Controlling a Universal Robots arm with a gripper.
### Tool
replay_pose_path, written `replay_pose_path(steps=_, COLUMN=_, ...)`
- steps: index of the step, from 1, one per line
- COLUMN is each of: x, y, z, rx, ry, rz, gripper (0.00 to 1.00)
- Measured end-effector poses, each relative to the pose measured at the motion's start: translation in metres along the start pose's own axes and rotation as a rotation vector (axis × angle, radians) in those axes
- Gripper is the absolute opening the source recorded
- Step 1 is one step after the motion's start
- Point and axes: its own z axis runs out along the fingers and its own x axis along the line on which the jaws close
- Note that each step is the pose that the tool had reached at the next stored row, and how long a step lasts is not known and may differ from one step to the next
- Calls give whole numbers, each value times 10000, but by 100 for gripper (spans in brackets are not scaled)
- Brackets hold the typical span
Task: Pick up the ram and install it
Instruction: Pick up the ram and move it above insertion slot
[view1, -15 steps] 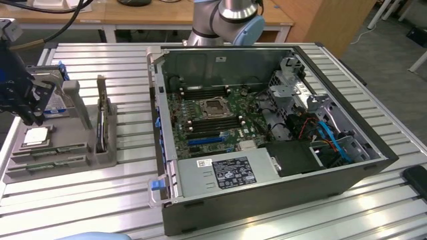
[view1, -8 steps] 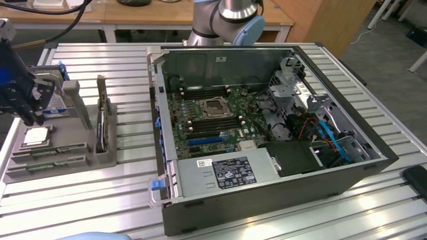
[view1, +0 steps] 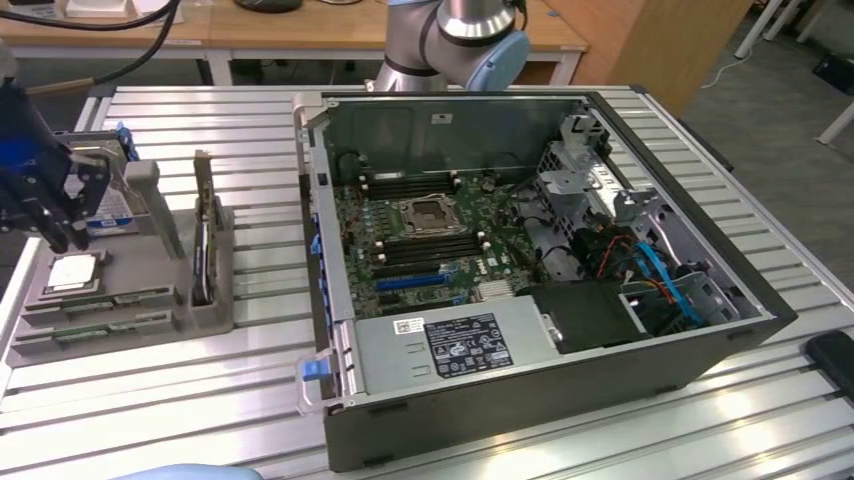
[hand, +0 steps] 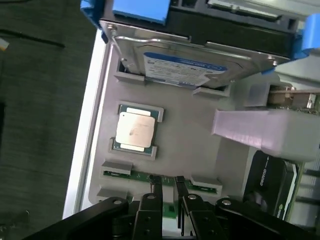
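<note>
Gripper (hand: 168, 181) hangs with its two thin fingers (hand: 156, 189) a narrow gap apart and nothing clamped between them. In the exterior view the gripper (view1: 60, 240) is at the far left of the frame, over the tray (view1: 200, 310). Right at the fingertips in the wrist view lies the ram (hand: 137, 175), a green stick seated in grey holders on the tray. The exterior view puts the ram (view1: 114, 298) at the lower left, with a second stick (view1: 94, 328) just beside it. Whether the tips touch the ram cannot be told.

The gap seems to run along the stick rather than across it, so a pinch from this pose could find no edge and slide off. With so little room between the fingers, a small offset would likely set a tip down on the board or a holder and press instead of grasp. The second stick is close enough to be caught or nudged. The processor (hand: 134, 130) lies near, and a drift that way could scrape it. Farther out, in the middle of the exterior view, stands the case (view1: 694, 340); a ram gripped crooked could strike its wall or miss the slots (view1: 427, 250).
</note>
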Motion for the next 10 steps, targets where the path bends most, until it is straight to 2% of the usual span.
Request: replay_pose_path(steps=10, x=0, y=0, z=11, rx=-49, ry=31, rz=-1809, gripper=24)
